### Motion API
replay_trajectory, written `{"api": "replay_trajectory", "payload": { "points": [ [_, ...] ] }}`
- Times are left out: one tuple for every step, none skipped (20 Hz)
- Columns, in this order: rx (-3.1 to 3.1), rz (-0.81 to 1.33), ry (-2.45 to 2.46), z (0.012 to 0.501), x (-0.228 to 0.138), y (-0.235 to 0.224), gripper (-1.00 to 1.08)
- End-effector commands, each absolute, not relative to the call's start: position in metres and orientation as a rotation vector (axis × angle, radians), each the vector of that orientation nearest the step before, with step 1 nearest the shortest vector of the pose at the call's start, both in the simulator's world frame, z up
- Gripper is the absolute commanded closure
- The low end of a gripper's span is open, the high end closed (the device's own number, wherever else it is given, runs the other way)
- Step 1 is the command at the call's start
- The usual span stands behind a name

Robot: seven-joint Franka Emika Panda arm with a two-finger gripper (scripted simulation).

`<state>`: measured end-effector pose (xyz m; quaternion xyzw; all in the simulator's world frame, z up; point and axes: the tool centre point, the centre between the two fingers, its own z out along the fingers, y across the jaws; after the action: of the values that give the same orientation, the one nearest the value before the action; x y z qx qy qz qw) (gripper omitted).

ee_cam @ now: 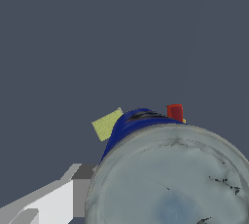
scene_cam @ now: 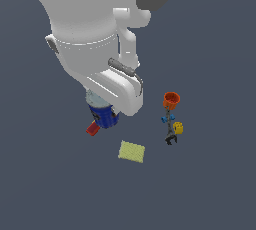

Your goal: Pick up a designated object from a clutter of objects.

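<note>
- My gripper (scene_cam: 102,105) sits directly over the blue can (scene_cam: 104,117), because this can is the designated object. The arm body hides my fingertips in the exterior view, and in the wrist view the can's grey-silver top fills the lower right of the frame.
- Finger state: I cannot tell whether my fingers are spread or pinching the can; only one pale finger (ee_cam: 48,203) shows, just beside the can wall.
- Can location: under my wrist, touching or just beside the small red block (scene_cam: 93,128), on the exterior view's left of the clutter. No edge of the grey floor is in view.
- Whether the can is lifted or resting: cannot tell.
- Count: one blue can, one small red block, one yellow-green sponge (scene_cam: 132,151), one orange cup (scene_cam: 171,100), one yellow block (scene_cam: 178,129), one dark clamp tool (scene_cam: 169,126).
</note>
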<state>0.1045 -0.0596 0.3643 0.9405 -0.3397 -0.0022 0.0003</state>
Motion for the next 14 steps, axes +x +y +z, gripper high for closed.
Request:
{"api": "replay_trajectory", "payload": {
  "points": [
    [2.955, 0.000, -1.067, 0.377, 0.113, -0.064, 1.08],
    [2.955, 0.000, -1.067, 0.380, 0.116, -0.066, 1.08],
    [2.955, 0.000, -1.067, 0.383, 0.119, -0.067, 1.08],
    [2.955, 0.000, -1.067, 0.386, 0.121, -0.069, 1.08],
    [2.955, 0.000, -1.067, 0.389, 0.123, -0.070, 1.08],
    [2.955, 0.000, -1.067, 0.391, 0.126, -0.071, 1.08],
    [2.955, 0.000, -1.067, 0.393, 0.127, -0.072, 1.08],
    [2.955, 0.000, -1.067, 0.395, 0.129, -0.073, 1.08],
    [2.955, 0.000, -1.067, 0.397, 0.131, -0.074, 1.08],
    [2.955, 0.000, -1.067, 0.399, 0.132, -0.075, 1.08],
    [2.955, 0.000, -1.067, 0.400, 0.134, -0.075, 1.08],
    [2.955, 0.000, -1.067, 0.401, 0.135, -0.076, 1.08],
    [2.955, 0.000, -1.067, 0.402, 0.136, -0.076, 1.08],
    [2.955, 0.000, -1.067, 0.403, 0.137, -0.077, 1.08]
  ]
}}
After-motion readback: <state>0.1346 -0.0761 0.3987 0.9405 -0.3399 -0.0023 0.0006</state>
